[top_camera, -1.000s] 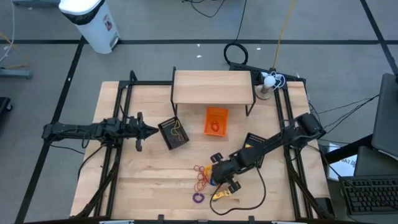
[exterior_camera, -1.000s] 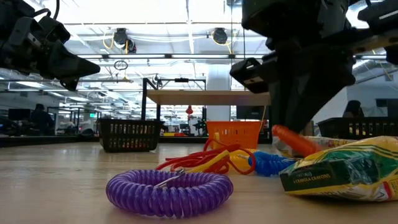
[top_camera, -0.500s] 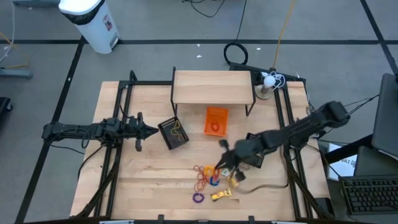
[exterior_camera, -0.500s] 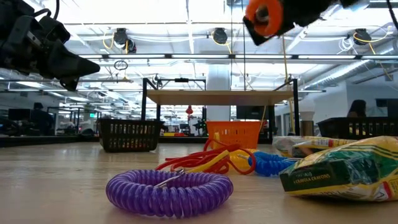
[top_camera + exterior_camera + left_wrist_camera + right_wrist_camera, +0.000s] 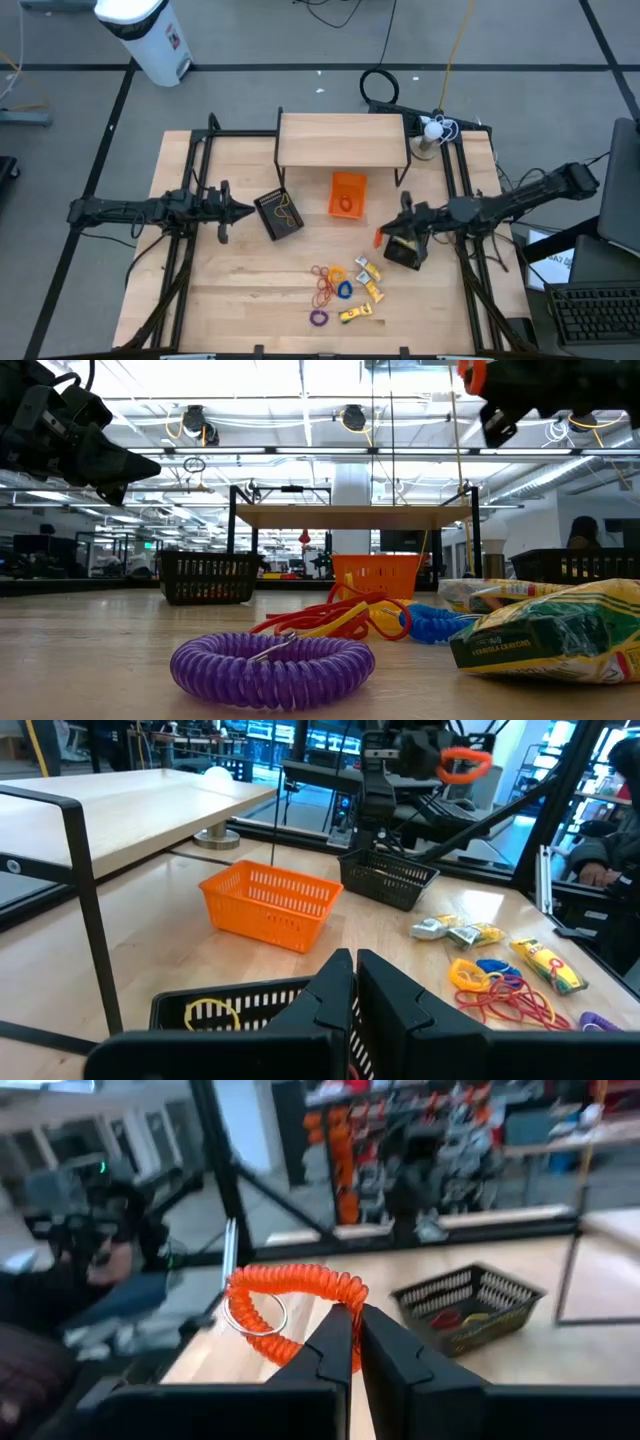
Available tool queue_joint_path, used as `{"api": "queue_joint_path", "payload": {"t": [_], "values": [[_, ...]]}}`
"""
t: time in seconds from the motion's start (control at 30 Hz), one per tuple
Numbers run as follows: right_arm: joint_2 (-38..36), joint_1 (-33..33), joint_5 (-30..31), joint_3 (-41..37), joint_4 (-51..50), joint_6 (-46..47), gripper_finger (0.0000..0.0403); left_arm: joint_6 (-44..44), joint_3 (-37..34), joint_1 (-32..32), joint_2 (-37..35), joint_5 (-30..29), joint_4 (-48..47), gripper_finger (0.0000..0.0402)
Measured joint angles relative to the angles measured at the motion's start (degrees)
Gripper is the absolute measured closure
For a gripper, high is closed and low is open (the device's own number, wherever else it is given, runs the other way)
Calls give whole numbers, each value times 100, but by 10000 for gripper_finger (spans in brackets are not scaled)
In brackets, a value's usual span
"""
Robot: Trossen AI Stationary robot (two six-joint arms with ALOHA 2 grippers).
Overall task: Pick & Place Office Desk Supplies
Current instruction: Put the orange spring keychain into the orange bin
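My right gripper is raised over the right black basket, shut on an orange coil ring with a metal key ring on it. The coil also shows in the left wrist view as an orange coil. On the table near the front lie a purple coil, a blue coil, red rubber bands and yellow-and-white packets. My left gripper waits shut at the table's left, level, beside the left black basket. My right gripper pinches the orange coil's near stretch between its two fingers. The fingers lie level and point toward the table's left. The rest of the loop stands out beyond the fingertips, and the coil is lifted clear of the table.
An orange basket stands mid-table in front of a raised wooden shelf at the far edge. The left black basket holds a yellow band. Bare wood lies between the baskets and the pile of supplies.
My right gripper has risen from the pile near the table's front edge with the orange coil, drawn back toward the far right, and tipped from pointing down to level. The coil is now lifted clear, high above the table. The other supplies have stayed put.
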Motion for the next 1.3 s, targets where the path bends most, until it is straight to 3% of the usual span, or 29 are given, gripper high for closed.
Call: {"api": "queue_joint_path", "payload": {"t": [0.37,0.77,1.3], "values": [[-1765,-215,156,-523,-705,-157,401,0,4,0,0,3,5,382],[-2848,-322,130,-859,-1084,-371,401,0,15,0,0,10,-29,382],[-3062,-325,135,-1186,-1114,-386,401,0,15,2,0,10,-37,382]]}}
